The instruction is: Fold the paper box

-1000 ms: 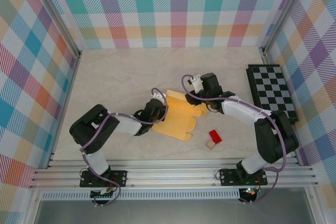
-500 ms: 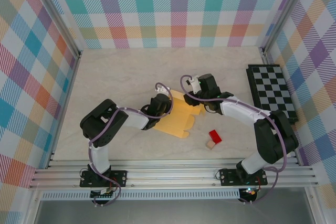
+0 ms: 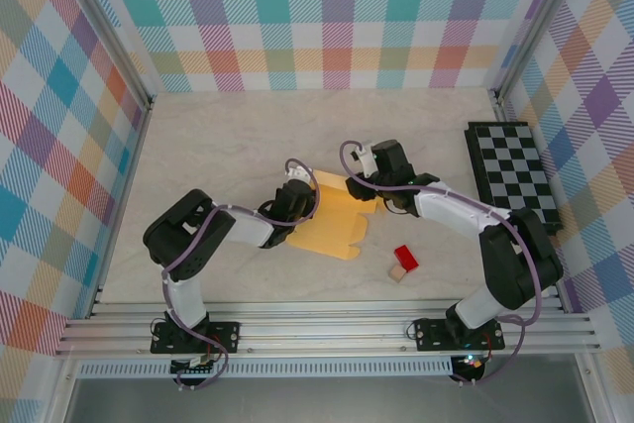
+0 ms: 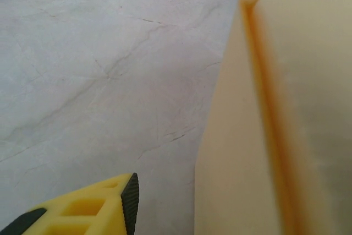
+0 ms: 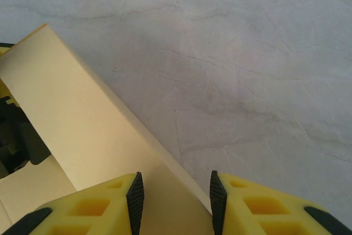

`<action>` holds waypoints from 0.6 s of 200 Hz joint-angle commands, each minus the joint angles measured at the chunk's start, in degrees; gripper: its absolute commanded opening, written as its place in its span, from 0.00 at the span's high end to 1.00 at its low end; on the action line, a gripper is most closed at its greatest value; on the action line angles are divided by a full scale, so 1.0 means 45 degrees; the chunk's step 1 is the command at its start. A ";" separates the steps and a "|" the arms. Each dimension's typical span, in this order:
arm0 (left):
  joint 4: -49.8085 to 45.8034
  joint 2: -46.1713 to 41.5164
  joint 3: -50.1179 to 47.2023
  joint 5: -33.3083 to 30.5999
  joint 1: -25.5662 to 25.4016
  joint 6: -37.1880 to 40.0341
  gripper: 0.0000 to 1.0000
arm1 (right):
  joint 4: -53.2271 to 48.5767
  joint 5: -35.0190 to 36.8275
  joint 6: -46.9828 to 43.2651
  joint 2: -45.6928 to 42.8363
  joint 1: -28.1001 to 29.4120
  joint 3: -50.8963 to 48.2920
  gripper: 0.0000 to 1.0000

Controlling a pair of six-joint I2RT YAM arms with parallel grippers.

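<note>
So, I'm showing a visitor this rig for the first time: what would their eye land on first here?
First, the pale orange-yellow paper box mid-table, partly folded, with the left tool and right tool flanking its far end. Next, the loud plaid walls and the black-and-white checkered board at the table's right edge.

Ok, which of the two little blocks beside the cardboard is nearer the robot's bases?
The tan cube: it lies right beside the red block, on its near side, lower in the overhead view.
</note>
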 commanded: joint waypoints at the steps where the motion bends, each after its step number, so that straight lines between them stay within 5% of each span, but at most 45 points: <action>1: 0.0431 -0.0900 -0.0259 0.0198 0.0258 0.0123 0.56 | -0.1120 0.0042 0.0198 0.0343 0.0033 0.0148 0.61; 62: 0.1371 -0.0970 -0.0085 -0.0649 0.0197 0.0202 0.61 | -0.1343 -0.0086 0.0433 0.0471 0.0055 0.0373 0.62; 101: 0.1364 -0.0105 0.0662 -0.0920 0.0156 0.0580 0.92 | -0.1538 -0.0283 0.0632 0.0646 0.0053 0.0556 0.63; 120: 0.1364 0.0061 0.0853 -0.1084 0.0065 0.0678 1.00 | -0.1562 -0.0414 0.0862 0.0727 0.0072 0.0593 0.63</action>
